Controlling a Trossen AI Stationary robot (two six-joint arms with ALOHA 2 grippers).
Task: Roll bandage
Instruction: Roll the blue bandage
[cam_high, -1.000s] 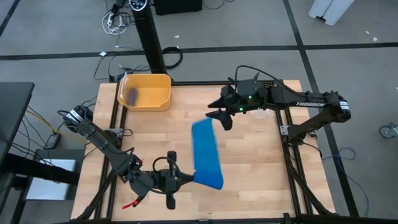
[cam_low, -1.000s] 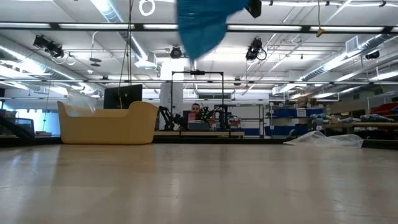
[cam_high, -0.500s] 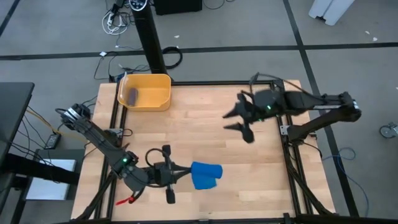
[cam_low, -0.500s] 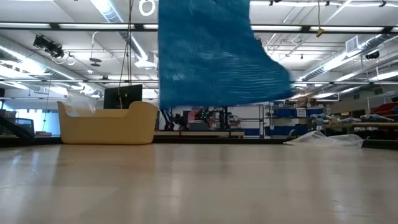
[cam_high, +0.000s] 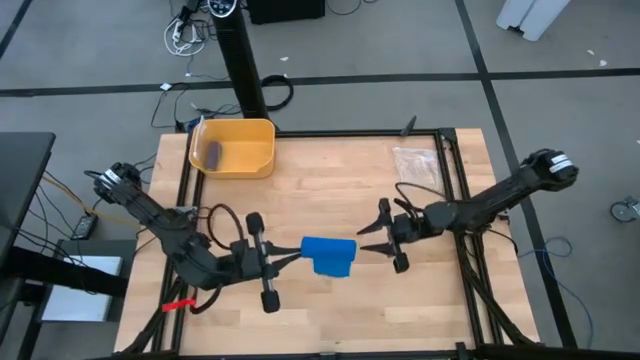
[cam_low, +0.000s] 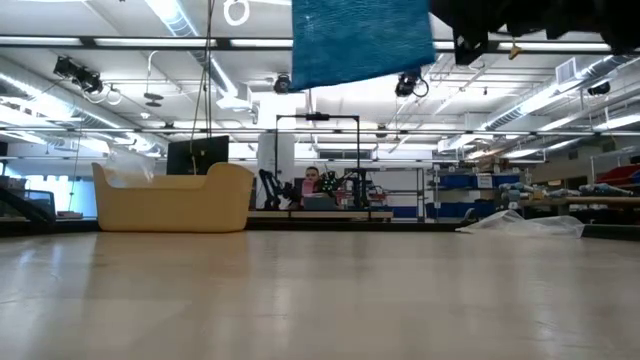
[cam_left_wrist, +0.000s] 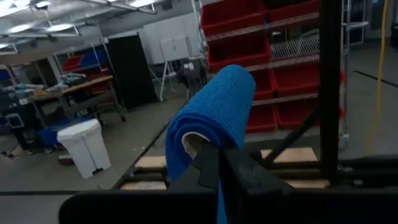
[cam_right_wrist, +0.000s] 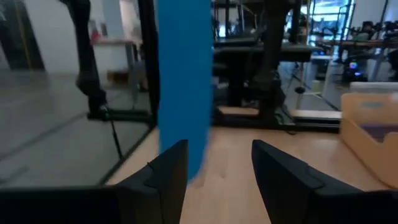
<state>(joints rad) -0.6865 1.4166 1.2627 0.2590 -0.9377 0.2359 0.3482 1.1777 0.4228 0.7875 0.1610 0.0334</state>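
While left gripper (cam_high: 292, 256) stays clamped on bandage (cam_high: 328, 256), right gripper (cam_high: 364, 238) sits just beside w/ fingers apart.

Blue bandage (cam_high: 328, 256): one. It is a soft blue band.
Yellow bin (cam_high: 235, 147): one. It sits at a far corner of the table.
Small purple-grey roll (cam_high: 213, 153): one. It lies inside the yellow bin.
Clear plastic packet (cam_high: 413, 160): one. It lies near the right edge of the table.
Wooden table (cam_high: 300, 200): one.
Robot arms: two.
Grippers: two, the left gripper (cam_high: 288, 259) and the right gripper (cam_high: 366, 236).
Fingers on each gripper: two.
Person (cam_low: 312, 184): one, far back in the room.
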